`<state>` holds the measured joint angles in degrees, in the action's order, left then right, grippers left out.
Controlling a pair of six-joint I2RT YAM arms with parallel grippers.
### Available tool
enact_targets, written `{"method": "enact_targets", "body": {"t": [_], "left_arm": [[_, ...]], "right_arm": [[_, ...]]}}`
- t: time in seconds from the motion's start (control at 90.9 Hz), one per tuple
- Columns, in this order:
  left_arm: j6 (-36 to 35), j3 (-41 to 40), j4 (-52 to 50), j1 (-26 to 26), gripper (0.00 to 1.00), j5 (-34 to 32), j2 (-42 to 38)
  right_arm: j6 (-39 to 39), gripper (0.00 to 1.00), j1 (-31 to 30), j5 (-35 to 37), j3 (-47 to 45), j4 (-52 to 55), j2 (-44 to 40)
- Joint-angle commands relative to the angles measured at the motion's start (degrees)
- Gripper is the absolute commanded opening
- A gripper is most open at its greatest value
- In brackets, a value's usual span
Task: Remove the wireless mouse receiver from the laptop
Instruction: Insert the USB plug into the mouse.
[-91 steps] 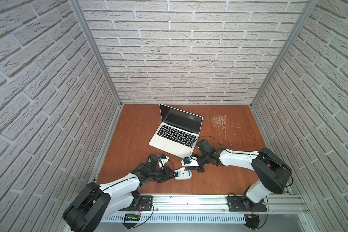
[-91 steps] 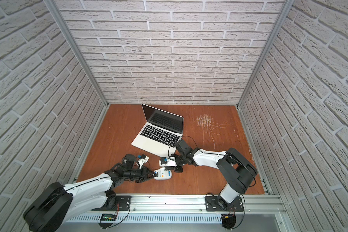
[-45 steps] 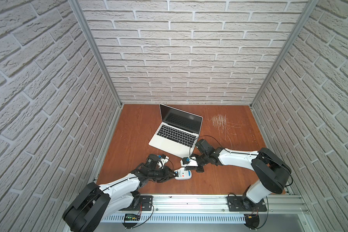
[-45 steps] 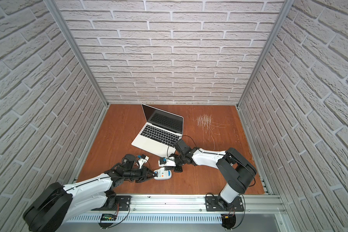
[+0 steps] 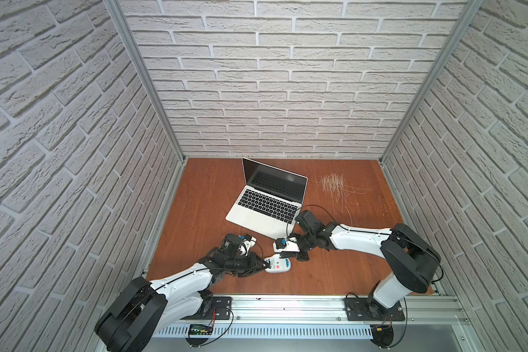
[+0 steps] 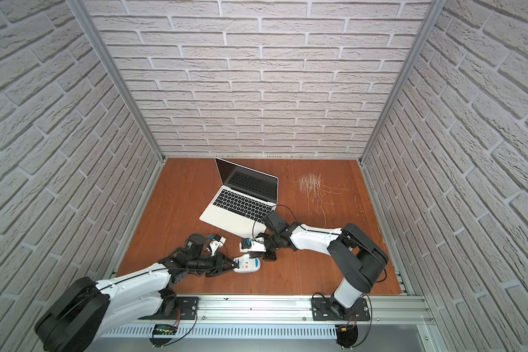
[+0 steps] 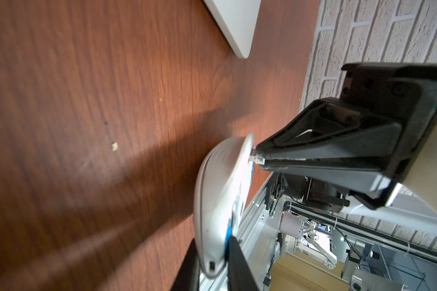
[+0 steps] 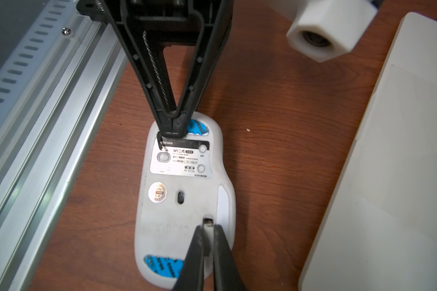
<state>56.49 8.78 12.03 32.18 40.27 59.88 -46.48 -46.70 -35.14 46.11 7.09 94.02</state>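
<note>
The white mouse (image 8: 184, 201) is held underside up just above the wooden table, near the front edge in both top views (image 5: 278, 263) (image 6: 247, 264). My left gripper (image 7: 213, 264) is shut on one end of the mouse (image 7: 217, 189), as the right wrist view also shows (image 8: 172, 131). My right gripper (image 8: 207, 241) is shut on the tiny grey wireless mouse receiver (image 8: 208, 223), whose tip sits at the slot in the mouse's underside. In the left wrist view the receiver (image 7: 254, 158) pokes out of the right gripper (image 7: 259, 158) against the mouse. Behind them stands the open silver laptop (image 5: 265, 207) (image 6: 238, 204).
The laptop's front corner (image 7: 237, 25) and its palm rest (image 8: 389, 151) lie close beside the mouse. An aluminium rail (image 5: 287, 307) runs along the table's front edge. A patch of pale scratches (image 5: 333, 186) marks the back right, and brick walls close in three sides.
</note>
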Motion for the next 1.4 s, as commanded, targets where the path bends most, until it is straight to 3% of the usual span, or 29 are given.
{"method": "enact_targets", "body": {"t": [0.0,0.264,0.506,0.715,0.836,1.067,1.155,1.243,1.386], "left_arm": [[-1.7,-0.1,-0.9,-0.3,0.00,-0.6,-0.3],[-1.6,-0.1,-1.1,-0.2,0.00,-0.8,-0.8],[-1.8,-0.2,-1.2,-0.2,0.00,-0.8,-1.3],[-1.7,-0.1,-1.3,-0.2,0.00,-0.8,-1.3],[-1.8,-0.2,-1.8,-0.3,0.00,-1.1,-1.8],[-1.9,-0.2,-1.9,-0.3,0.00,-1.1,-2.0],[-1.9,-0.2,-2.1,-0.2,0.00,-1.2,-2.0],[-2.0,-0.2,-2.3,-0.2,0.00,-1.3,-2.2],[-2.0,-0.1,-2.3,-0.2,0.00,-1.3,-2.1]], "right_arm": [[0.9,0.04,-0.6,5.8,-1.2,1.9,2.5],[-3.9,0.04,-0.5,-0.8,3.0,13.0,3.2],[-1.4,0.05,-0.5,3.0,0.2,7.8,2.3],[-0.1,0.38,-0.3,4.1,0.0,6.7,1.7],[3.5,0.47,0.5,2.0,-0.2,5.2,-1.3],[14.8,0.58,2.9,-0.7,-1.0,1.5,-10.2],[26.0,0.61,3.8,4.3,-1.4,-1.3,-11.4],[40.8,0.59,4.6,12.0,-1.8,-4.2,-11.8],[60.4,0.55,4.6,15.2,1.9,3.6,-9.2]]}}
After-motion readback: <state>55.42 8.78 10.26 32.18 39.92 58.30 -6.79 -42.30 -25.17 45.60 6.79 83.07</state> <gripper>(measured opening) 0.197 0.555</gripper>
